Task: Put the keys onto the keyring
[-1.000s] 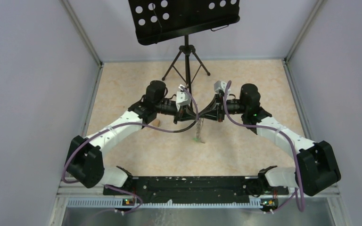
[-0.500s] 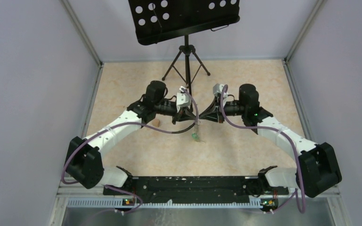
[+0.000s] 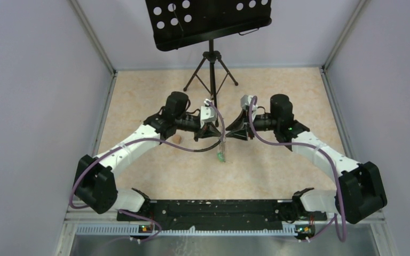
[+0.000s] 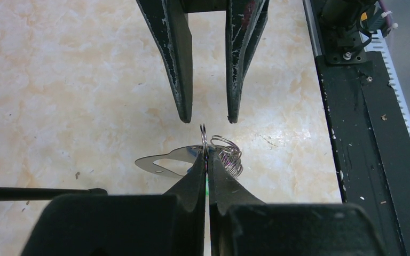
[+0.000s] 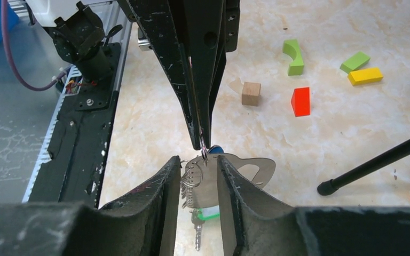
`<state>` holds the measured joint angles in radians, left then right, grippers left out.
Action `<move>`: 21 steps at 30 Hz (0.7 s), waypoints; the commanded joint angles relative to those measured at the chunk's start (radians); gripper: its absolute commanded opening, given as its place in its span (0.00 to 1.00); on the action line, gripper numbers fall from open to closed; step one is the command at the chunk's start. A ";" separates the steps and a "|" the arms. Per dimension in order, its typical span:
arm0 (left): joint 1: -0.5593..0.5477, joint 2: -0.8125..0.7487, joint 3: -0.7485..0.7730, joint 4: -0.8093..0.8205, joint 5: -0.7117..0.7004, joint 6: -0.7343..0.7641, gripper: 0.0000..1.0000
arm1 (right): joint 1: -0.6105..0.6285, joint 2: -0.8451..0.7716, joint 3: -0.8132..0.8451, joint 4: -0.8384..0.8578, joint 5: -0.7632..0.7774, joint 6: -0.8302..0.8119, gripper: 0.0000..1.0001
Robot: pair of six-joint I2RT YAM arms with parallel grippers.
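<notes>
The keyring (image 4: 157,161) is a flat silvery oval loop with a chain of small wire rings (image 4: 229,157) on one side. It hangs above the table. My left gripper (image 4: 206,156) is shut on one small ring at its top. My right gripper (image 5: 198,162) faces it, jaws apart, with the ring chain (image 5: 189,178) and part of the keyring (image 5: 248,169) just beyond its fingertips. A key with a green tag (image 5: 207,214) dangles below, and a blue tag (image 5: 217,148) peeks out behind the loop. From above, both grippers meet mid-table over the hanging bundle (image 3: 221,153).
Loose blocks lie on the table to the left: green arch (image 5: 294,57), green block (image 5: 355,61), yellow block (image 5: 365,76), red wedge (image 5: 300,101), wooden cube (image 5: 251,93). A black music stand (image 3: 208,21) on a tripod (image 3: 211,74) stands behind. The black base rail (image 3: 213,210) runs along the near edge.
My right gripper's jaws have opened from shut. The hanging bundle has swung slightly left, towards the left gripper, which keeps its hold.
</notes>
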<state>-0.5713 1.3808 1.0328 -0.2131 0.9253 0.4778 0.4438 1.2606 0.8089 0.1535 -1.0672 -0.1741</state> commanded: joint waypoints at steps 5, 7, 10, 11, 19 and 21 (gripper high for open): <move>-0.012 -0.020 0.045 0.000 0.007 0.024 0.00 | 0.050 -0.014 0.085 -0.088 0.006 -0.113 0.34; -0.016 -0.021 0.046 -0.002 0.009 0.025 0.00 | 0.054 -0.008 0.089 -0.090 0.014 -0.117 0.34; -0.020 -0.024 0.043 -0.006 0.016 0.026 0.00 | 0.060 -0.004 0.092 -0.091 0.025 -0.118 0.35; -0.022 -0.026 0.042 -0.006 0.019 0.025 0.00 | 0.062 -0.002 0.092 -0.092 0.028 -0.119 0.35; -0.031 -0.022 0.040 -0.006 0.029 0.027 0.00 | 0.085 0.022 0.099 -0.102 0.030 -0.123 0.26; -0.030 -0.022 0.039 -0.006 0.027 0.027 0.00 | 0.087 0.025 0.101 -0.104 0.028 -0.124 0.22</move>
<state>-0.5976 1.3808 1.0344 -0.2409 0.9234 0.4965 0.5152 1.2720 0.8532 0.0483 -1.0321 -0.2699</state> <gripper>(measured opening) 0.005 0.251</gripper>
